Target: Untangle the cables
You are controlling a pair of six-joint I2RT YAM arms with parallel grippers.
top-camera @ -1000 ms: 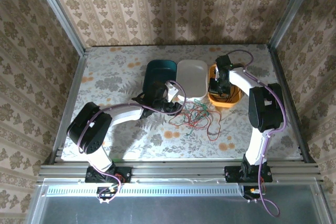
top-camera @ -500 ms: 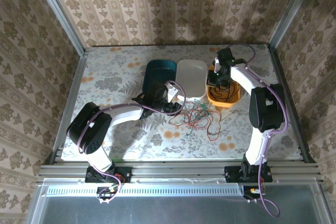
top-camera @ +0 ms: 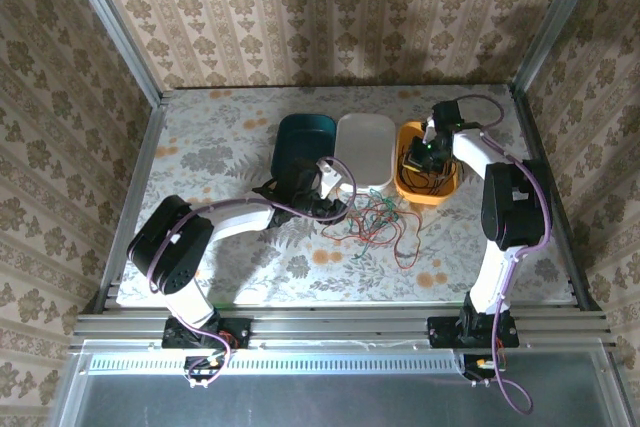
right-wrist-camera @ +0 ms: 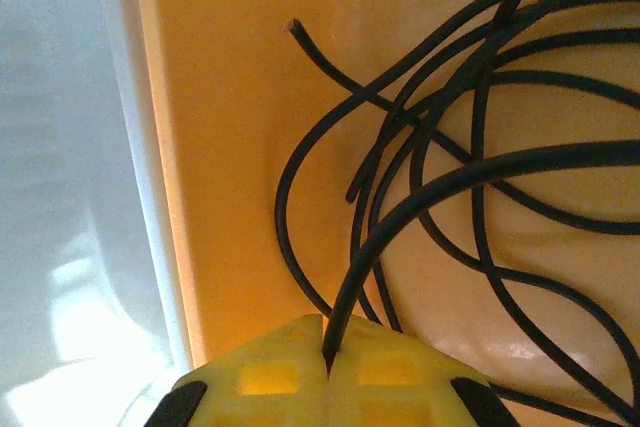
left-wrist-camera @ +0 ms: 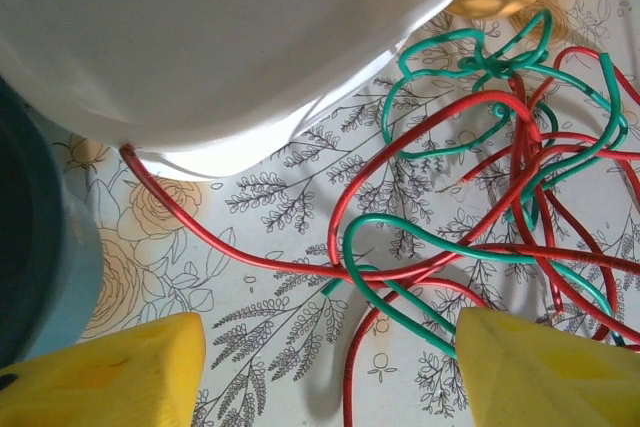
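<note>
A dark teal oval plastic tray [top-camera: 305,123] sits touching the left side of the white rectangular plastic tray [top-camera: 365,142] on the flower-printed tabletop [top-camera: 210,152]. The left gripper [top-camera: 335,203] hangs just near of the white tray's near-left corner, its yellow fingers [left-wrist-camera: 110,372] spread wide with nothing clamped between them. In the left wrist view, strands lie on the table in the gap between those fingers. The tangle of thin red and green cables [top-camera: 378,222] sprawls on the table just near of the white tray, and one red strand runs under its edge. A shallow orange plastic tray [top-camera: 425,197] touches the white tray's right side and holds coiled thin black cables [right-wrist-camera: 480,147]. The right gripper [top-camera: 418,155] is over that orange tray, its yellow pads [right-wrist-camera: 270,377] pressed together and pinching one black strand.
</note>
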